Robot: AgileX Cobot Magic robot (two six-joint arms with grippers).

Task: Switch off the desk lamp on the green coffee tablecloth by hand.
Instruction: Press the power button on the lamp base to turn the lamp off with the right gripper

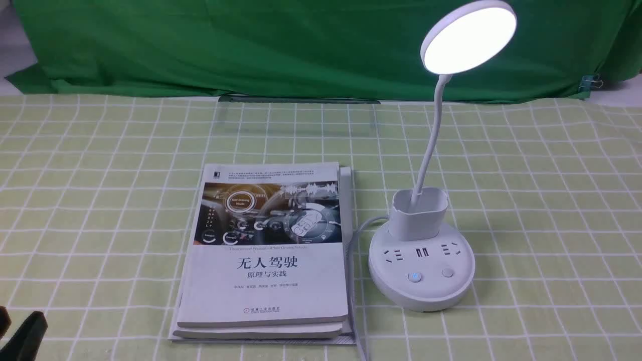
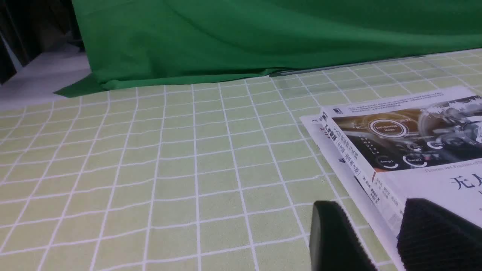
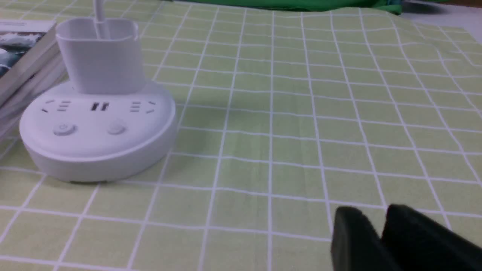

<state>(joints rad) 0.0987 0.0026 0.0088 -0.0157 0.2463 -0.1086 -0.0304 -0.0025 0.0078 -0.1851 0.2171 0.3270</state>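
The white desk lamp stands right of centre on the green coffee tablecloth [image 1: 100, 200]. Its disc head [image 1: 469, 37] glows brightly. The neck rises from the cup holder [image 1: 419, 213] on the round base [image 1: 421, 293]. The left button [image 1: 414, 277] glows blue and the right button [image 1: 447, 273] is dark. The base also shows in the right wrist view [image 3: 98, 150]. My left gripper [image 2: 369, 205] is open and empty, raised at the near left beside the books; a black part of it shows in the front view [image 1: 22, 333]. My right gripper [image 3: 372, 210] is partly open, empty, near and to the right of the base.
A stack of books [image 1: 266, 250] lies just left of the lamp, and it also shows in the left wrist view [image 2: 414, 150]. The lamp's white cord [image 1: 357, 240] runs between books and base toward the near edge. A dark green backdrop cloth [image 1: 251, 45] hangs behind.
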